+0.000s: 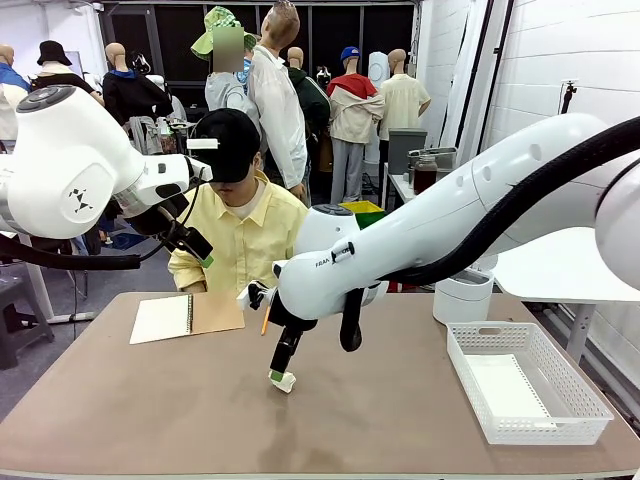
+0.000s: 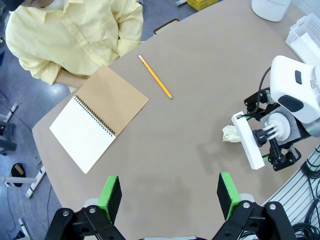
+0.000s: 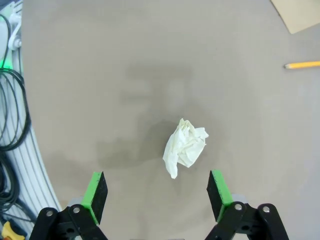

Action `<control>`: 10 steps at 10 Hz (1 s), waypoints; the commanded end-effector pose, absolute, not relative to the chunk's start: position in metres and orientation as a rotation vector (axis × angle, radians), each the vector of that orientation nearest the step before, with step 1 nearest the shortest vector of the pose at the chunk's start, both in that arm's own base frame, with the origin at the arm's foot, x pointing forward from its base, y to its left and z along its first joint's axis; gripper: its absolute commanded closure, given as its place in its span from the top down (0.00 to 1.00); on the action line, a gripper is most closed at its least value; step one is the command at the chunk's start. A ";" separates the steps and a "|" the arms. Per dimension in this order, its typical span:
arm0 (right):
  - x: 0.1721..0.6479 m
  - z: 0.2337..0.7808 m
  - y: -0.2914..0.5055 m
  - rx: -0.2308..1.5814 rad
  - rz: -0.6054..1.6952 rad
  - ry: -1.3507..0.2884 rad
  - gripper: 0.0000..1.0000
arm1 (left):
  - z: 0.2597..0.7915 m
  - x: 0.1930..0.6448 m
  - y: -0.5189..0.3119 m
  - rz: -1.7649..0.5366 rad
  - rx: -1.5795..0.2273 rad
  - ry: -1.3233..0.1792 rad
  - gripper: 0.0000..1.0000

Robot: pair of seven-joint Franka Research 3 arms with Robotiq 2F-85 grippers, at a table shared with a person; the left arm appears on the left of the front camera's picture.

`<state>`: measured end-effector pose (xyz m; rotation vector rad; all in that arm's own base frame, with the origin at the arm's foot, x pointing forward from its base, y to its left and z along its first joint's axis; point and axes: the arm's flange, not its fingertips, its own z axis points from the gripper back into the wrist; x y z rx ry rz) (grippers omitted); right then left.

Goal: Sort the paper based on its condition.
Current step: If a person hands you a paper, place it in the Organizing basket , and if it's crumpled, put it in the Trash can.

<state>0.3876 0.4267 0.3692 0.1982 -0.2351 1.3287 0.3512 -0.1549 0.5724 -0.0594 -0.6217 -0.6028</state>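
A crumpled ball of white paper [image 3: 186, 146] lies on the brown table, near the middle [image 1: 286, 381]. My right gripper [image 3: 157, 192] hangs open just above the ball and points down at it, a green pad on each side, touching nothing; from the front it [image 1: 281, 366] stands over the ball. My left gripper [image 2: 170, 197] is open and empty, held high over the table's left side [image 1: 198, 248]. From up there it looks down on the crumpled paper [image 2: 230, 133]. A smooth white sheet [image 1: 503, 385] lies flat in the white basket [image 1: 560, 425].
An open spiral notebook [image 1: 185, 316] with a tan cover lies at the far left, in front of a person in a yellow shirt [image 1: 245, 240]. A yellow pencil [image 2: 155, 76] lies beside it. A white round container [image 1: 464, 297] stands behind the basket.
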 end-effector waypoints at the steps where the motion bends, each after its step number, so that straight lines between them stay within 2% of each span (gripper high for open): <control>1: 0.395 0.364 0.433 0.172 1.318 -0.230 1.00 | 0.573 0.351 -0.154 -0.602 -0.061 -0.623 1.00; 10: 0.409 0.331 0.442 0.135 1.304 -0.183 1.00 | 0.573 0.351 -0.154 -0.602 -0.061 -0.623 1.00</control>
